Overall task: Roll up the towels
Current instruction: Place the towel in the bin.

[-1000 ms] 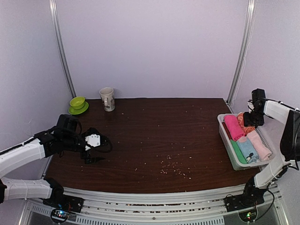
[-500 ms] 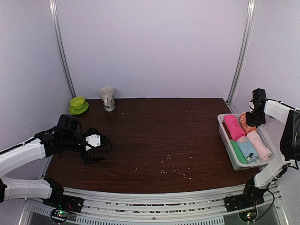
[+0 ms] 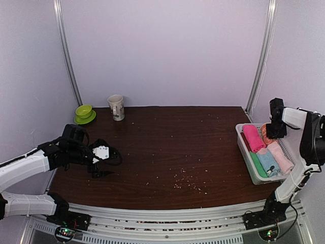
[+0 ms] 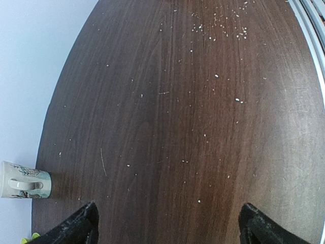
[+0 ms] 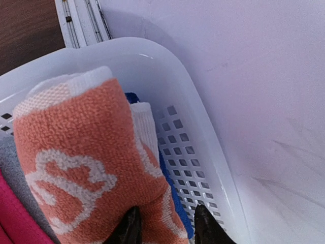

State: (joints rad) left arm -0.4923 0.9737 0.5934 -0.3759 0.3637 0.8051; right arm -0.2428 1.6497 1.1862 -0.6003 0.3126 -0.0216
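The orange-peach towel [image 5: 86, 152] with white prints lies rolled at the far end of the white basket [image 5: 203, 101], only a sliver of it [image 3: 264, 133] showing in the top view. My right gripper [image 5: 167, 226] [image 3: 274, 131] reaches down into the basket, its jaws part open at the edge of this towel. The hot pink towel [image 3: 252, 138] [image 5: 10, 218] lies rolled next to it on the left. My left gripper [image 3: 104, 162] [image 4: 167, 226] hovers wide open over bare table at the left, with nothing between its fingers.
The basket [image 3: 243, 146] at the table's right edge also holds pale pink [image 3: 281, 156], light blue [image 3: 267, 162] and green [image 3: 257, 163] rolls. A mug [image 3: 116, 107] [image 4: 23, 180] and a green cup on a saucer [image 3: 84, 114] stand at the back left. Crumbs [image 3: 188, 183] dot the wood.
My right gripper has shifted slightly left and lower into the basket, and its jaws have narrowed at the edge of the orange towel. The left arm has not moved.
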